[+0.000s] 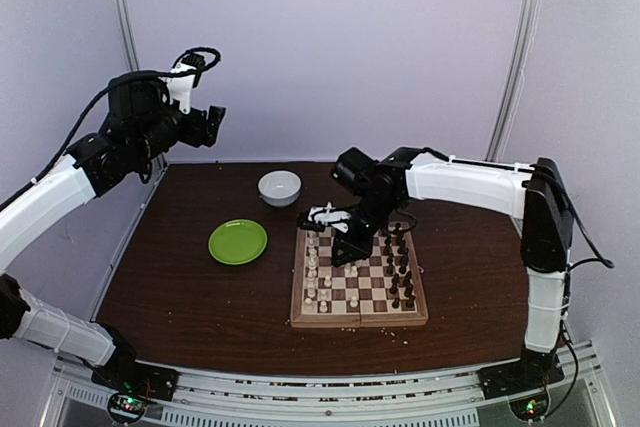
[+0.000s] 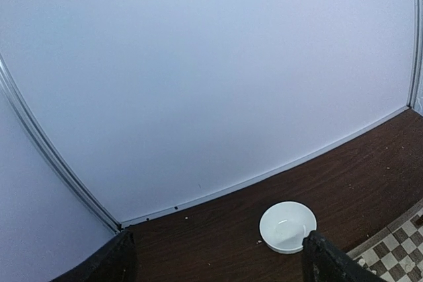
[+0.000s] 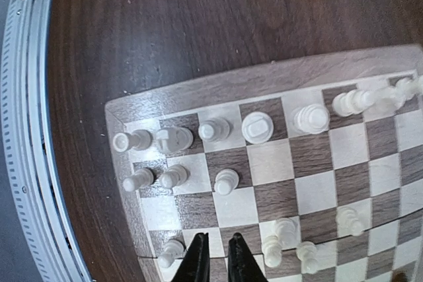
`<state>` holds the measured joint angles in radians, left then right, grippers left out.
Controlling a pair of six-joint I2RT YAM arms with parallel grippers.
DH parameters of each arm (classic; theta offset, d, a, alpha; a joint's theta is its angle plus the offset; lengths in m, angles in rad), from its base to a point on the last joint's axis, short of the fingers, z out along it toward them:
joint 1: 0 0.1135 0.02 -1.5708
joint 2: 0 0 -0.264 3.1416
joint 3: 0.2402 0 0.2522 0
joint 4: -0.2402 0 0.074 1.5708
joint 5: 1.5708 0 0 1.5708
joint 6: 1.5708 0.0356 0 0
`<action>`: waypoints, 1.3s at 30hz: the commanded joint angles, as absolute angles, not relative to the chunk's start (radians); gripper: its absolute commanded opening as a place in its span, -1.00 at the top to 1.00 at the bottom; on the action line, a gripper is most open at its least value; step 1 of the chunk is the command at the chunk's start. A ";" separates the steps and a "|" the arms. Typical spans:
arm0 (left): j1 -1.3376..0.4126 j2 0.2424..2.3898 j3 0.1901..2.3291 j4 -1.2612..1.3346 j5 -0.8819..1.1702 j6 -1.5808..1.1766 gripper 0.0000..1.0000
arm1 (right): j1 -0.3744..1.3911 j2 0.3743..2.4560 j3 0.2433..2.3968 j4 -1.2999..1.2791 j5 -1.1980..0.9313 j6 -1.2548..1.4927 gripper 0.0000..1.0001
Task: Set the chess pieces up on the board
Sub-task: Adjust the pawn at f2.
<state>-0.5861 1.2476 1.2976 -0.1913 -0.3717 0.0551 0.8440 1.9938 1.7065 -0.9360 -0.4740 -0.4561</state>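
Cream-white chess pieces [image 3: 226, 180] on board [image 3: 198, 88], just beyond narrowed right gripper [image 3: 218, 239]

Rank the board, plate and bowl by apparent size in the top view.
1. board
2. plate
3. bowl, though it sits farther from the camera, so its gap to the plate is unsure.

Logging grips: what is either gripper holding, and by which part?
Nothing is held. The right gripper is almost shut just above the board, with nothing in it. The left gripper is open and empty, up in the air.
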 commanded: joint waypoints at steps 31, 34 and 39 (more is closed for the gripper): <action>-0.588 1.242 1.294 -0.150 -0.367 0.060 -0.75 | 0.881 2.173 1.758 -0.942 -0.436 -0.391 0.93; -0.588 1.247 1.293 -0.150 -0.368 0.061 -0.75 | 0.884 2.179 1.767 -0.942 -0.436 -0.391 0.93; -0.588 1.253 1.293 -0.152 -0.368 0.064 -0.75 | 0.885 2.183 1.782 -0.953 -0.435 -0.390 0.94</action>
